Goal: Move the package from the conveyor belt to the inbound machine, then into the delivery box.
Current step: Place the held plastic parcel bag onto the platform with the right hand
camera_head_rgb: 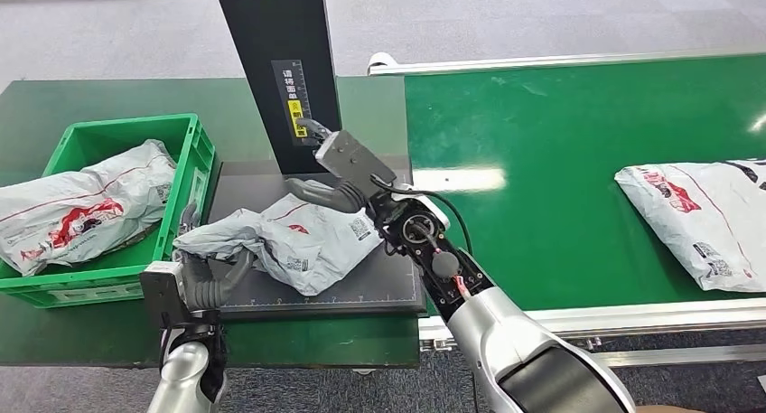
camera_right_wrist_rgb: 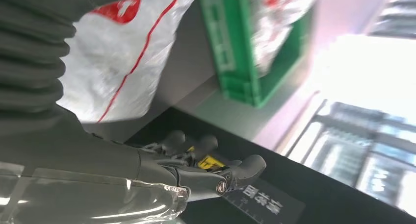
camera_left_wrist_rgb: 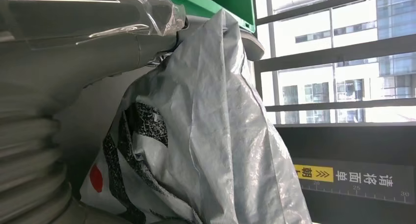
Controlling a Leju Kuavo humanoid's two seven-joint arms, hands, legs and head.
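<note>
"20", "25", "30" on black scale strip [camera_left_wrist_rgb: 358, 187]

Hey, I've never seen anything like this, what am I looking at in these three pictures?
A humanoid robot sorting parcels. The wide picture is from its head, looking down; the other two come from cameras at its wrists. A grey package lies on the dark scanning platform of the inbound machine. The left hand is letting go of the package's near edge; the right hand rests at its far side, fingers apart. To the left, a green delivery box already holds another package. A third package waits on the green conveyor belt.
</note>
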